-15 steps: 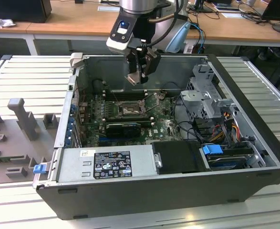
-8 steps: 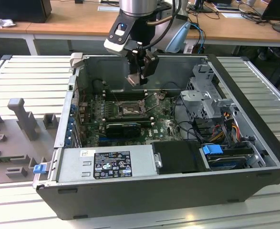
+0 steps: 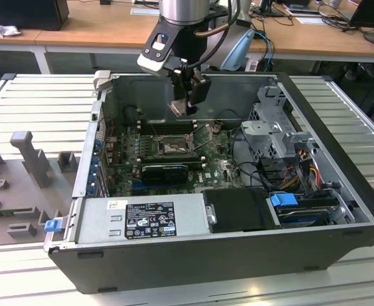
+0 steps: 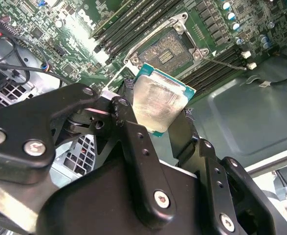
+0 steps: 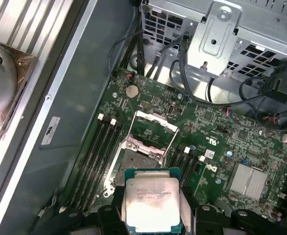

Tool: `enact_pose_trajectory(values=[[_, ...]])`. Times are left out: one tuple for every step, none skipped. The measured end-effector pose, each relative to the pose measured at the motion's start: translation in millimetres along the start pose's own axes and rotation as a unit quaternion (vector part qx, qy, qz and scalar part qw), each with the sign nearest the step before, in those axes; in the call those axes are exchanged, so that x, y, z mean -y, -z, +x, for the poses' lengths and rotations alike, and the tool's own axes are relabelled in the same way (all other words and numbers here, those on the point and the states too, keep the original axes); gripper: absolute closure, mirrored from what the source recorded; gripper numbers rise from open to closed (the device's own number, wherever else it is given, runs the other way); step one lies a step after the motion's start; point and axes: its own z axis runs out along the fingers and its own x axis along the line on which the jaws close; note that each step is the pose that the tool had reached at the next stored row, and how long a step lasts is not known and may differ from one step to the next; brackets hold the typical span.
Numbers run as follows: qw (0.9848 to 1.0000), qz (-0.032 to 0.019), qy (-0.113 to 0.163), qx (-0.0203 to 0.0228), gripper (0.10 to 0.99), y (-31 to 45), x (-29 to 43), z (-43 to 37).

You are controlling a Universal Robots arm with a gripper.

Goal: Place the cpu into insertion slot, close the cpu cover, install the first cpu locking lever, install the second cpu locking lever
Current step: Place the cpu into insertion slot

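**CPU held over the open socket: plenty that could go sideways**

Starting at the exterior view's left, grey fixture blocks (image 3: 28,152) are parked on the ribbed surface (image 3: 40,95), well apart from the action. Next along, the open computer case (image 3: 193,255) is laid flat with its green motherboard (image 3: 218,169) exposed.

Around the middle, the cpu (image 3: 179,106) is held above the board by the pincer (image 3: 185,102), which is clamped wide on two opposite edges. In the second wrist view the cpu (image 4: 158,105) is seen pinched between the black fingers (image 4: 133,142).

The insertion slot (image 3: 172,148) is found below the cpu, a bit toward the exterior view's left, with nothing seated in it. In the first wrist view the cpu cover (image 5: 153,129) looks flipped up just beyond the insertion slot (image 5: 137,161).

Further right, the drive cage (image 3: 279,137) and loose cables (image 3: 301,166) are well apart from the pincer.

Risks, as judged from here:
- **Bent contacts:** the cpu isn't lined up yet, so contacts could be bent if it's lowered off-centre or tilted.
- **A slip:** only the thin edges are gripped, so the cpu could be dropped onto the board.
- **Clipped cover:** the raised cover could be caught by a finger.
- **Wrong rotation:** this can't be ruled out.
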Motion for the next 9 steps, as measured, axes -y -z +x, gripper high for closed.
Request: enact_pose_trajectory(values=[[1.0000,-0.0001,-0.001,0.0001,0.561,-0.2,0.0,0.2],[1.0000,-0.0002,-0.002,0.0003,0.561,-0.7,0.0,0.2],[1.0000,-0.0003,-0.003,0.0002,0.561,-1.1,0.0,0.2],[1.0000,-0.0011,-0.005,-0.0014,0.561,-2.0,0.2,0.2],[1.0000,-0.0015,-0.006,-0.0024,0.561,-2.4,0.2,0.2],[1.0000,-0.0015,-0.006,-0.0024,0.561,-2.6,0.0,0.4],[1.0000,-0.0017,-0.007,-0.0022,0.561,-2.7,-0.1,0.8],[1.0000,-0.0018,-0.008,-0.0022,0.561,-2.9,-0.1,0.8],[1.0000,-0.0019,-0.009,-0.0021,0.561,-3.1,-0.2,1.0]])
